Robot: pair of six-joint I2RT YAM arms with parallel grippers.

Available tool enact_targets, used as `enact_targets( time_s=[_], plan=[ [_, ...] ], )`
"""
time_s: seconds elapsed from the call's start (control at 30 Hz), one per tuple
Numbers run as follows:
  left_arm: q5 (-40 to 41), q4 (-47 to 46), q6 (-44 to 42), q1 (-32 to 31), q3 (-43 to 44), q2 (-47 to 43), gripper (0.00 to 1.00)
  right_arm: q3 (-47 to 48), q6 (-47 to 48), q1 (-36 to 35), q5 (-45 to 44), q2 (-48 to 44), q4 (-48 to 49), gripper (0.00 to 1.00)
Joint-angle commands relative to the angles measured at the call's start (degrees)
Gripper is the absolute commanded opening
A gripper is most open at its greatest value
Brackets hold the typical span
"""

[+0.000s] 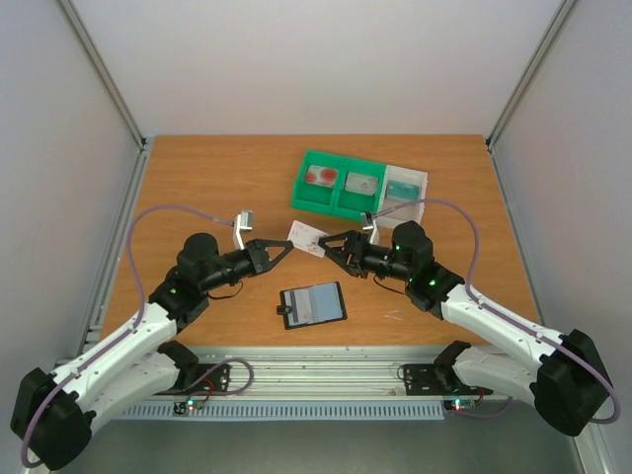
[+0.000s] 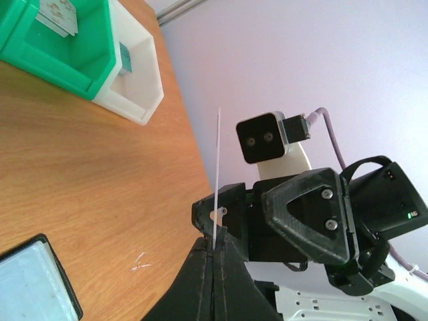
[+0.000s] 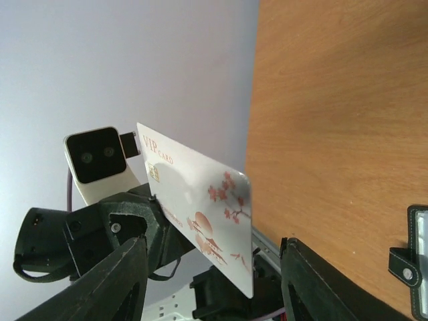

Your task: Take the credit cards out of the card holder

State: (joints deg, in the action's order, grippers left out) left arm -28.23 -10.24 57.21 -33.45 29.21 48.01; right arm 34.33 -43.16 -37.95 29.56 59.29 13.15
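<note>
The card holder [image 1: 314, 304] lies open on the table near the front edge, its grey-blue pockets up; its corner shows in the right wrist view [image 3: 418, 262]. My left gripper [image 1: 287, 245] is shut on a whitish credit card with red blossom marks [image 1: 307, 237] and holds it roughly flat above the table. In the left wrist view the card [image 2: 218, 175] is edge-on between the closed jaws of the left gripper [image 2: 215, 246]. My right gripper [image 1: 327, 247] is open, its fingers on either side of the card [image 3: 200, 207] without touching it.
A green compartment tray [image 1: 338, 200] stands at the back with a red-marked card [image 1: 322, 176] and a grey card [image 1: 361, 184] in it. A white tray [image 1: 416, 176] beside it holds a teal card [image 1: 401, 188]. Both trays show in the left wrist view [image 2: 80, 79].
</note>
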Motion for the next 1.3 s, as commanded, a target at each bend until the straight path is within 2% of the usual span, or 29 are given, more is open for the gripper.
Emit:
enact_targets(
  time_s=[0.0, 0.07, 0.2, 0.33, 0.43, 0.6, 0.63, 0.7, 0.83, 0.93, 1.07, 1.27],
  plan=[
    [2.42, -8.54, 3.61, 0.01, -1.31, 1.30, 0.00, -1.55, -3.56, -0.53, -0.65, 2.04, 7.90, 0.51],
    [2.73, -9.10, 4.08, -0.03, -1.42, 1.55, 0.01, -1.94, -4.28, -0.70, -0.54, 2.81, 9.81, 0.46],
    [3.59, -9.78, 4.87, -0.01, -1.81, 1.56, 0.00, -2.88, -5.22, -0.74, -0.75, 3.47, 12.58, 0.28],
    [4.68, -10.26, 5.25, -0.02, -2.67, 1.79, 0.00, -3.48, -5.14, -0.81, -0.67, 3.97, 13.67, 0.16],
    [4.69, -11.37, 5.70, 0.01, -3.22, 2.29, 0.00, -4.52, -5.55, -0.80, -0.83, 4.34, 16.14, 0.02],
    [4.70, -11.11, 5.90, -0.03, -3.92, 1.99, 0.03, -4.92, -5.31, -0.79, -0.83, 4.66, 16.85, 0.01],
    [5.11, -10.61, 5.83, -0.03, -4.04, 1.76, 0.06, -5.01, -5.02, -0.76, -0.90, 4.62, 16.72, 0.01],
    [5.86, -9.57, 5.20, -0.02, -4.39, 0.96, 0.18, -4.89, -4.01, -0.78, -0.91, 4.45, 15.16, 0.01],
    [7.29, -6.89, 3.69, -0.03, -5.26, -1.04, 0.61, -4.43, -0.57, -0.76, -1.72, 3.71, 9.96, 0.01],
    [8.42, 0.90, 0.91, -0.01, -3.59, -2.30, 0.77, -2.94, 2.96, -0.28, -2.71, 3.26, 3.91, 0.01],
    [9.37, 13.09, -4.82, -0.03, 0.58, -2.64, 0.98, 3.25, 11.85, 1.64, -3.11, 4.57, -9.33, 0.01],
    [12.13, 24.40, -12.05, 0.01, 4.19, -1.67, 0.99, 14.56, 23.50, 5.99, -6.62, 9.00, -26.70, 0.01]
  ],
)
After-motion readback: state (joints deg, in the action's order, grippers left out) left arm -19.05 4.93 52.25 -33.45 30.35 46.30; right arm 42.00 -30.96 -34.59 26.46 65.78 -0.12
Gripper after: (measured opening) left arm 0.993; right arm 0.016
